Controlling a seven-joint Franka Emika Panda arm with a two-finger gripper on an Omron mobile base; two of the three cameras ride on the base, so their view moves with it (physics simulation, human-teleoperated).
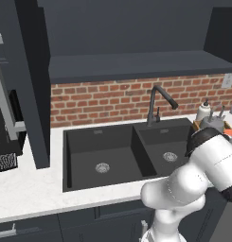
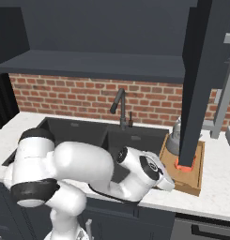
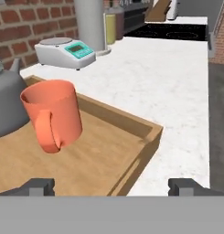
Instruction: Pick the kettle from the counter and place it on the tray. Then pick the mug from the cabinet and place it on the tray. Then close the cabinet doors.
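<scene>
My gripper (image 3: 111,186) stands wide open with nothing between its dark square fingertips (image 3: 39,186), hovering low over the near edge of the tray (image 3: 145,132). The tray is pale brown wood with a visible grain and a low raised rim, sitting on the white, faintly veined stone counter (image 3: 173,82). The mug (image 3: 51,114) stands upright on the tray, a smooth matte orange cylinder whose loop handle faces me. Just behind it and to its left sits the kettle (image 3: 6,103), rounded grey metal; the two look as if they may be touching, though I cannot tell for sure.

Beyond the tray on the counter is a white kitchen scale (image 3: 65,52) (its little display is teal). From the right base view, an open cabinet door (image 2: 196,79), a flat dark panel, hangs in front of the tray and hides most of the mug. The dark double sink (image 1: 117,153) is set into the counter under a brick wall (image 1: 103,101).
</scene>
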